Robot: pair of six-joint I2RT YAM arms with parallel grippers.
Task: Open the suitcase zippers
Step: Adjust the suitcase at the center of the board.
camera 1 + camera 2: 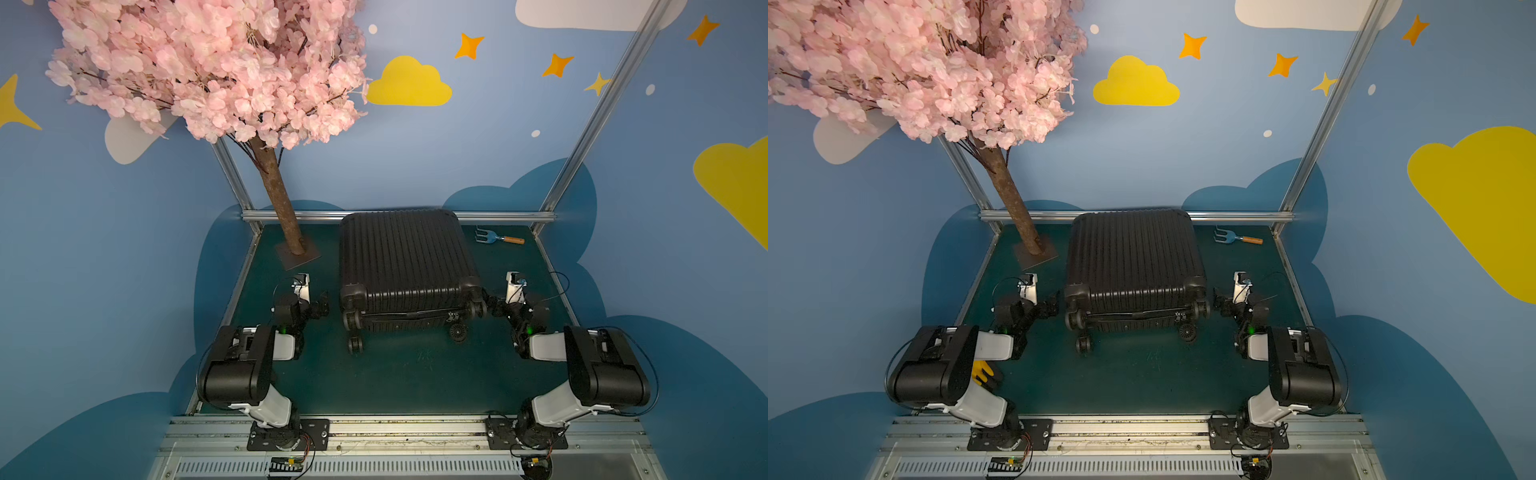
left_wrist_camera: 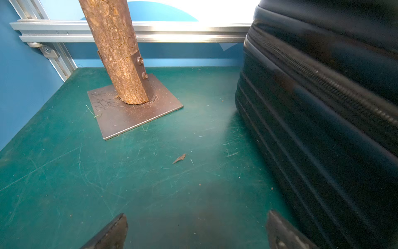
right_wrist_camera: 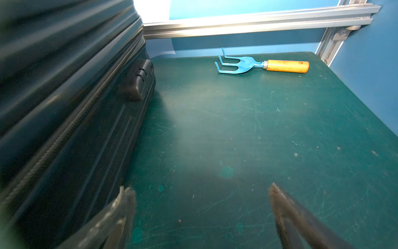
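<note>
Suitcase [image 1: 405, 257] flat, mid-table against back edge; both grippers flank it, empty.
Wheels face near edge of table [image 1: 415, 374]. Left gripper [image 1: 322, 306] just beside left wheel corner, right gripper [image 1: 491, 305] just beside right one; jaws spread wide. Zippers [image 2: 323, 82] run along side walls, teeth meshed.

left arm [image 1: 237, 370], right arm [image 1: 602, 368]: black motor housings, white links, thin black cables. green LED [image 1: 283, 331] behind left gripper [image 1: 321, 306], likewise behind right gripper [image 1: 491, 304].

The near mat [image 1: 415, 374] is left open. The middle is blocked by the suitcase [image 1: 405, 253], far left by the trunk [image 1: 282, 208], far right by the fork [image 1: 500, 239].
</note>
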